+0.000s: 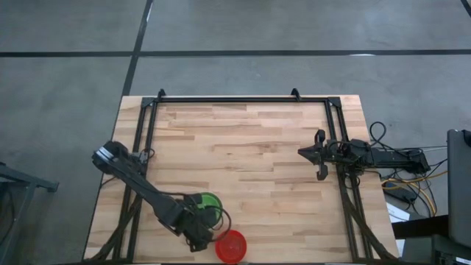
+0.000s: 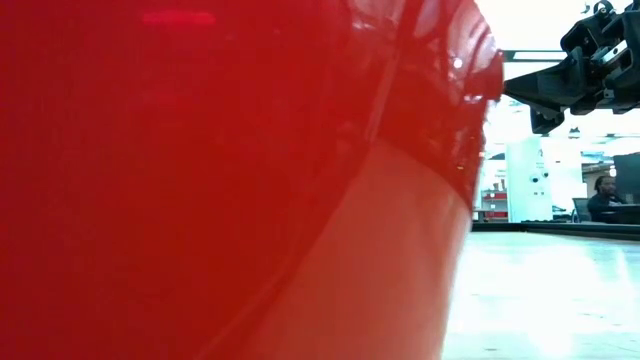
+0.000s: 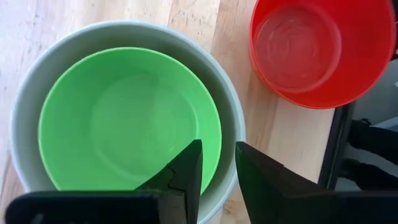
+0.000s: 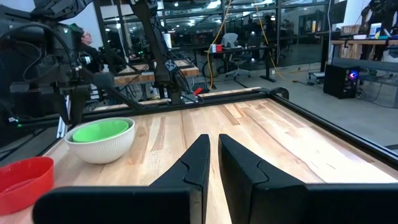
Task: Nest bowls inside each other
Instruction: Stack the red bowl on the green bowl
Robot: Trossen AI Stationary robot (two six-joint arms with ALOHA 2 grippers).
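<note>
A green bowl (image 3: 127,121) sits nested inside a white bowl (image 3: 37,81) near the table's near edge, left of centre; in the high view the green bowl (image 1: 210,202) shows beside my left arm. A red bowl (image 3: 314,46) stands alone on the wood just beside them, right at the near edge (image 1: 231,246). My left gripper (image 3: 219,168) points down over the nested bowls, open, with one finger above the green bowl's inside and the other outside the white rim. My right gripper (image 4: 213,149) hovers nearly shut and level at the table's right side (image 1: 302,153), far from the bowls.
Black frame rails (image 1: 151,118) run along the table's left, far and right sides. Cables (image 1: 405,180) lie past the right edge. The red bowl (image 2: 220,180) fills most of the low view. People sit in the room behind (image 2: 603,195). Bare wood spans the table's middle (image 1: 243,147).
</note>
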